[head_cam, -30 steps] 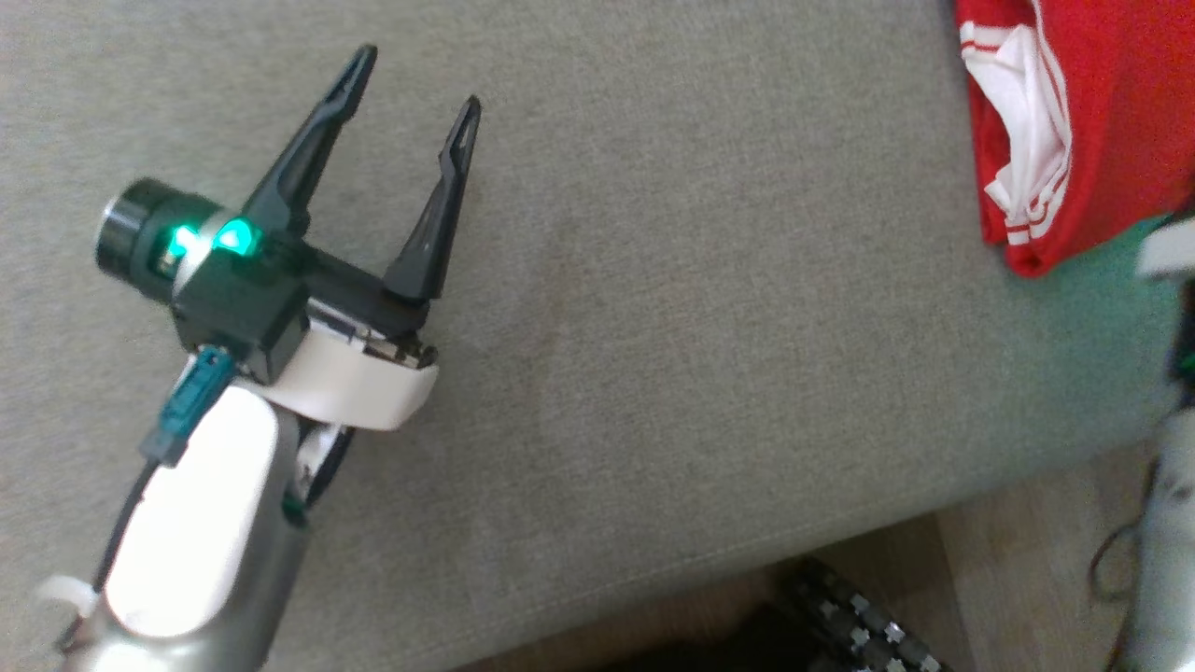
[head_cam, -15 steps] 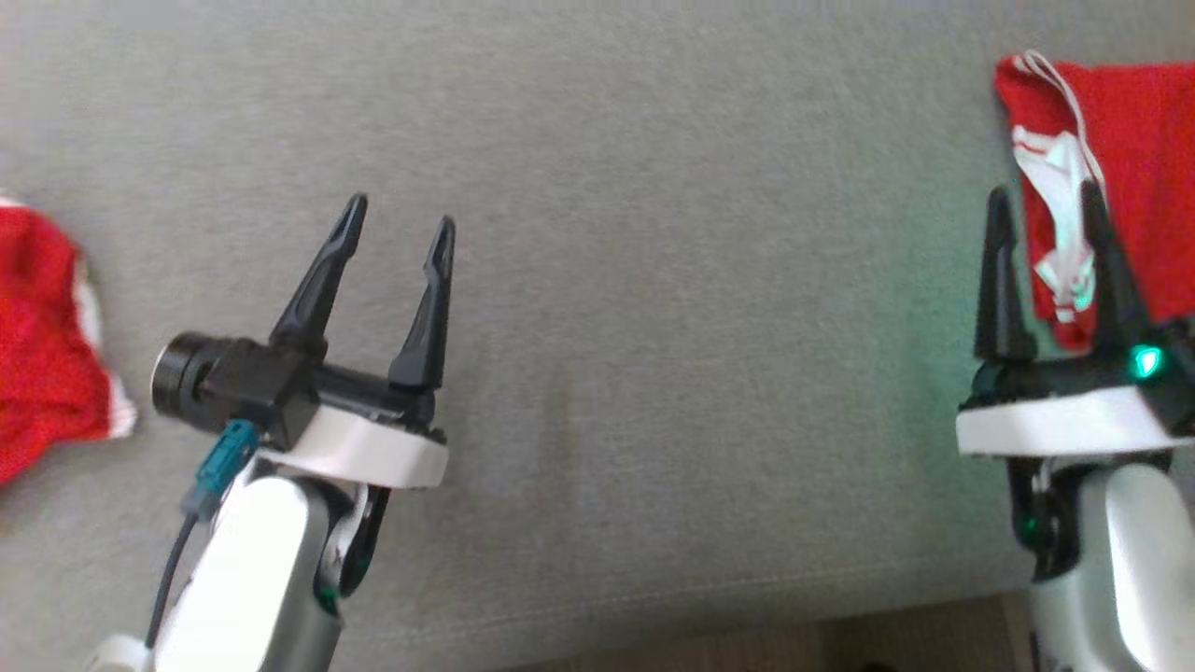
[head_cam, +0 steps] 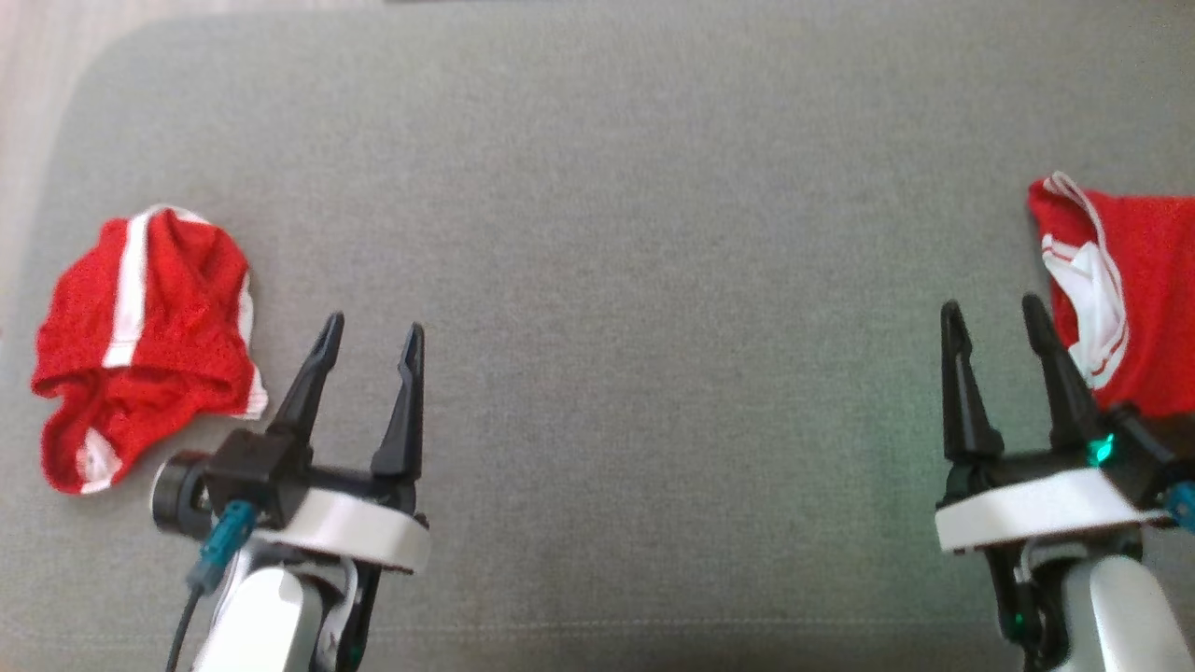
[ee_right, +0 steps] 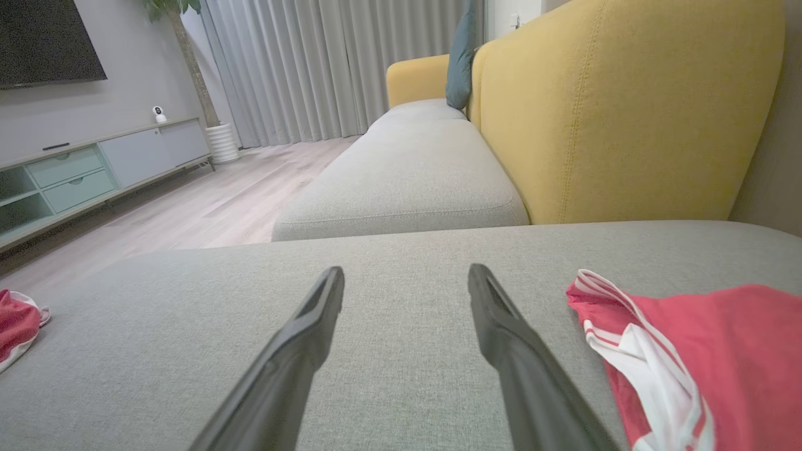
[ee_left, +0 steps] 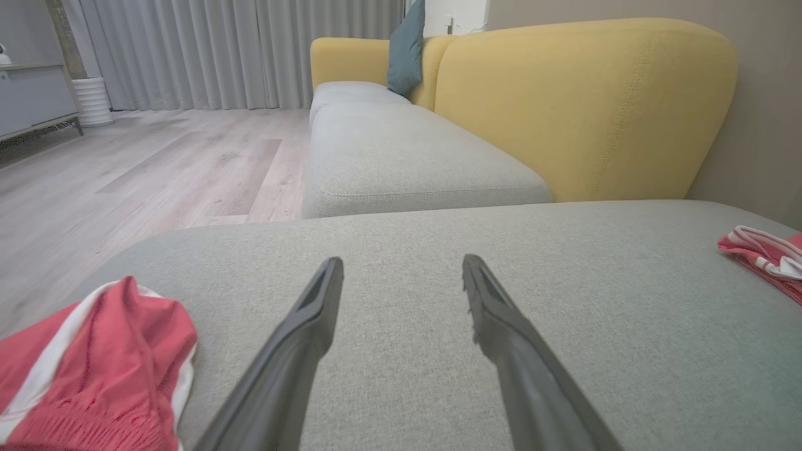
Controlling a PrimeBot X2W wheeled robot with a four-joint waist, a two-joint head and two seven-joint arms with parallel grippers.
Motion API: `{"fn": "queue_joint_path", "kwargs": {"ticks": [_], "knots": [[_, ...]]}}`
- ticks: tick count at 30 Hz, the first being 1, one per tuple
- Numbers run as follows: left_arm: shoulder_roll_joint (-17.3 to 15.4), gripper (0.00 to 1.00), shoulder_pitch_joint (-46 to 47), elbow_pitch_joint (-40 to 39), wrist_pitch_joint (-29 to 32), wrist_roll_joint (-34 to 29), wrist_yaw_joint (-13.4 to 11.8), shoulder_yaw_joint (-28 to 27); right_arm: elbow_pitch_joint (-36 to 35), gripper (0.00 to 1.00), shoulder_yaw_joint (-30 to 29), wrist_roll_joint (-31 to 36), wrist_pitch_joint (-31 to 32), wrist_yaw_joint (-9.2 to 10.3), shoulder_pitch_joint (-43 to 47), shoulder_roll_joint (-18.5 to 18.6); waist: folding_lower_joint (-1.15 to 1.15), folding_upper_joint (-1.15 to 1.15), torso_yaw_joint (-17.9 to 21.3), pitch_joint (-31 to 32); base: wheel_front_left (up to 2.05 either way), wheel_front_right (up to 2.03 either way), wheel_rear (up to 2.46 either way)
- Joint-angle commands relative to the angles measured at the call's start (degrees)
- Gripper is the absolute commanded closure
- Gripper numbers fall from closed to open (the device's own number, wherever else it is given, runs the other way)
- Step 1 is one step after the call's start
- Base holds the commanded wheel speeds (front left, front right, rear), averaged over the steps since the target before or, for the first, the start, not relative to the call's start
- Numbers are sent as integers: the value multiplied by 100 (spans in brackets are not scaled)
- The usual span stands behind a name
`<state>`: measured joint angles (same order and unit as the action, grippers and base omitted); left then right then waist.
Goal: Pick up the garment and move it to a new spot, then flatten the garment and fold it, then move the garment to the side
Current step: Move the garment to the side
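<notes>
While the left end effector (head_cam: 373, 327) and the right end effector (head_cam: 991, 304) hung wide open and empty over the grey cushion (head_cam: 607, 280), a crumpled red garment (head_cam: 140, 327) lay to their left and another red garment (head_cam: 1144, 289) to their right.

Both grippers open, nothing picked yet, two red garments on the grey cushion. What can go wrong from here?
1. Wrong target: a crumpled red garment lies by the left gripper and a flatter red garment by the right gripper; either could get grabbed.
2. The crumpled one sits near the cushion edge; an outward drag could pull it to the floor.
3. The flatter one runs past the head view's right edge; a pinch may catch only one layer.
</notes>
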<state>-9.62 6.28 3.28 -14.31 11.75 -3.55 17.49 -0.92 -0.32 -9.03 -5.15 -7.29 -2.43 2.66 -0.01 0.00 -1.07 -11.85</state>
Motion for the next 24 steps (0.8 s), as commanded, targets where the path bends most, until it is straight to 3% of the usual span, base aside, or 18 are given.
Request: {"fn": "queue_joint_path", "kwargs": {"ticks": [1,24], "knots": [[-53,0,28,-145,-68,3,-42,-264,-248,0,148,-37,57,-20,71,22,1,0,-82,294,0,0,0],[-186,0,-583,-54,-68,-28,-222,-305,-533,0,207,-140,427,-20,822,22,1,0,47,1054,0,0,0]]}}
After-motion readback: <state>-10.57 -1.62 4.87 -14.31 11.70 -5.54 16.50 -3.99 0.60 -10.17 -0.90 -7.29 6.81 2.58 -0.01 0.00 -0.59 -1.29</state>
